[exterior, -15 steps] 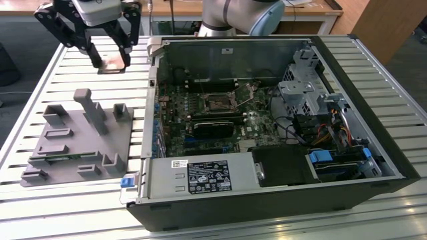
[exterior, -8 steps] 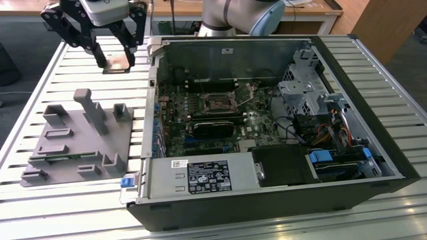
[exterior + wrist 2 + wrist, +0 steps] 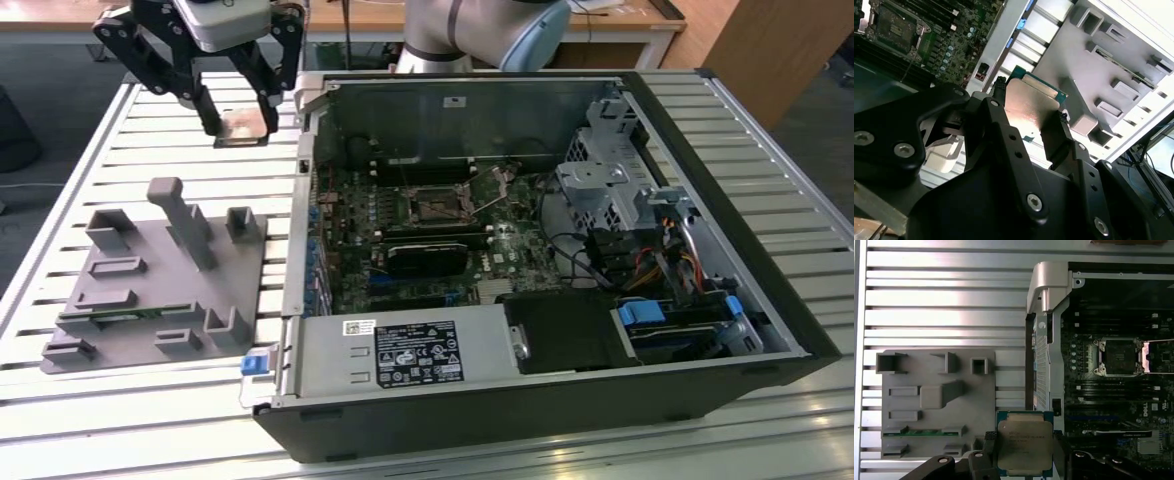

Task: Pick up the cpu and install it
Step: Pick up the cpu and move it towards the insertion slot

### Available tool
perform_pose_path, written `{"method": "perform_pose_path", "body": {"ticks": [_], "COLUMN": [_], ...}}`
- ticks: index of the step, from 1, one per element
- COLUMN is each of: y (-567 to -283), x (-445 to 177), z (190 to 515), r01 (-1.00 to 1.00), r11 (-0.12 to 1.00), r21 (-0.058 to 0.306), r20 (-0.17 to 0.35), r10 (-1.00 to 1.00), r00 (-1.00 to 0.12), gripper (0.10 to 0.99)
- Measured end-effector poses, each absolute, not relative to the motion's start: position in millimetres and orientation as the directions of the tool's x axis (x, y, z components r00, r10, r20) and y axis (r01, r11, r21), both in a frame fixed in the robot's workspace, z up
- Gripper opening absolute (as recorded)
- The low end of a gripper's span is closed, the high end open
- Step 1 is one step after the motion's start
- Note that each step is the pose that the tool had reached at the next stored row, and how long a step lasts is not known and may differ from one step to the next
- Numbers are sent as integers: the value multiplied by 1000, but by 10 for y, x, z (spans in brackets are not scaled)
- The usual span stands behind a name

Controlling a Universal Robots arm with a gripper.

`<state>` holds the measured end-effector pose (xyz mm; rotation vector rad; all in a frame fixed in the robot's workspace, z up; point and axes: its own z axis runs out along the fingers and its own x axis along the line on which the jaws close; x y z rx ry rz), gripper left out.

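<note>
**A:** How many chips are you carrying?

**B:** One cpu (image 3: 1025,442). It sits between the two fingers (image 3: 996,130) of my one gripper (image 3: 242,129).

**A:** And trays?

**B:** One grey tray (image 3: 167,290). In the exterior view it lies at nine o'clock from the computer case (image 3: 534,412). One tall post (image 3: 180,215) stands on it, and one green memory module (image 3: 919,432) lies in it.

**A:** How many cases?

**B:** One, with its side open. Inside it I count one motherboard (image 3: 523,250) and one cpu socket (image 3: 434,207). There is also one power supply (image 3: 400,355), at six o'clock from the socket.

**A:** Tables?

**B:** One slatted table (image 3: 174,165), with the tray and the case both on it.
</note>
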<state>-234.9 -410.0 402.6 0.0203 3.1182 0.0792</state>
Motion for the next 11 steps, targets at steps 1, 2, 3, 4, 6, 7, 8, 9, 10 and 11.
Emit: {"method": "perform_pose_path", "body": {"ticks": [1,2,3,4,6,7,8,9,10,11], "y": [-4100,-4100,-4100,-4100,-4100,-4100,-4100,-4100,-4099,-4098], "x": [-2341,-2333,-2325,-2319,-2305,-2297,-2288,-2279,-2270,-2260], "z": [4026,4026,4026,4025,4026,4025,4025,4025,4025,4025], "r01": [12,12,12,12,13,12,13,13,13,13], "r11": [999,999,999,999,999,999,999,999,999,999], "r21": [51,51,51,51,51,51,51,51,51,51], "r20": [-22,-22,-22,-22,-22,-22,-22,-22,-22,-22], "r10": [14,14,14,14,14,14,14,14,14,14], "r00": [-1000,-1000,-1000,-1000,-1000,-1000,-1000,-1000,-1000,-1000], "gripper": [533,533,533,533,533,533,533,533,533,533]}}
